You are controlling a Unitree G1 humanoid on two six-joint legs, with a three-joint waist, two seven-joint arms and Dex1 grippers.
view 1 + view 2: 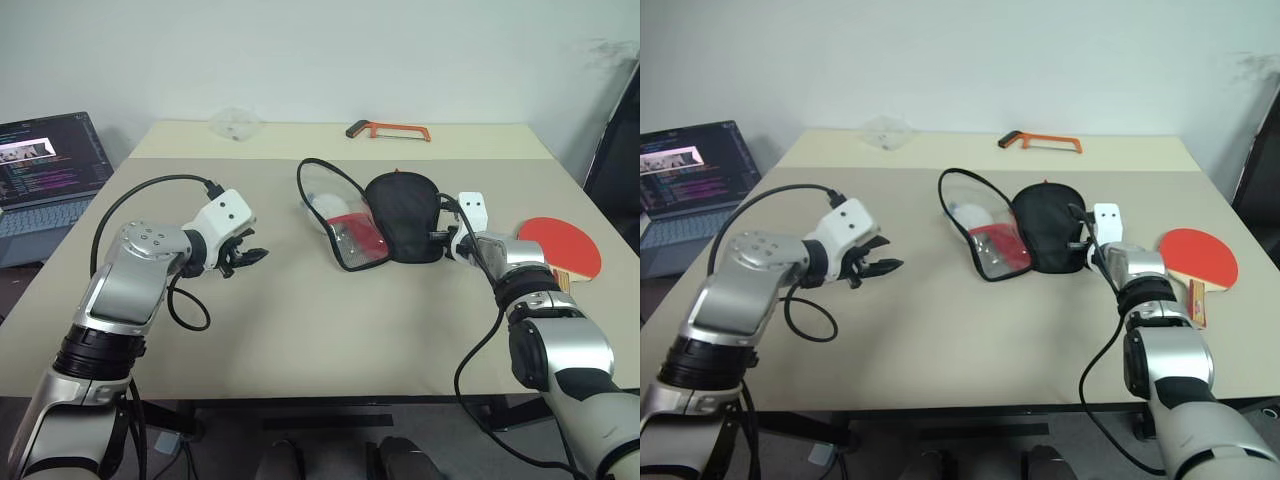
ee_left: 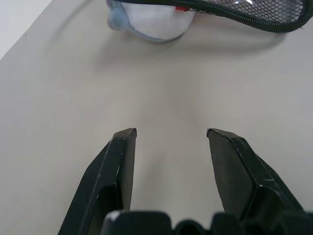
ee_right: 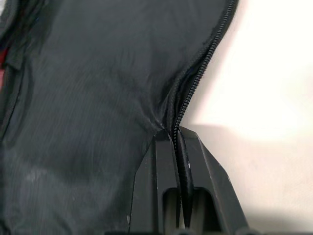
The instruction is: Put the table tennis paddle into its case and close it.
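Observation:
The case (image 1: 403,217) lies unzipped in the middle of the table, its black half to the right and its red-and-mesh flap (image 1: 345,225) folded out to the left. A pale plush ball (image 2: 156,22) rests partly under the flap. My right gripper (image 3: 176,131) is shut on the zip edge of the black half, at its right side. The table tennis paddle (image 1: 562,245) lies flat, red face up, to the right of that arm near the table's right edge. Left of the case, my left gripper (image 1: 252,256) hovers open over bare tabletop, holding nothing.
An orange hacksaw (image 1: 390,130) and a clear plastic bag (image 1: 235,123) lie at the far side of the table. An open laptop (image 1: 45,170) stands on a separate surface to the left. A dark object stands beyond the table's right edge.

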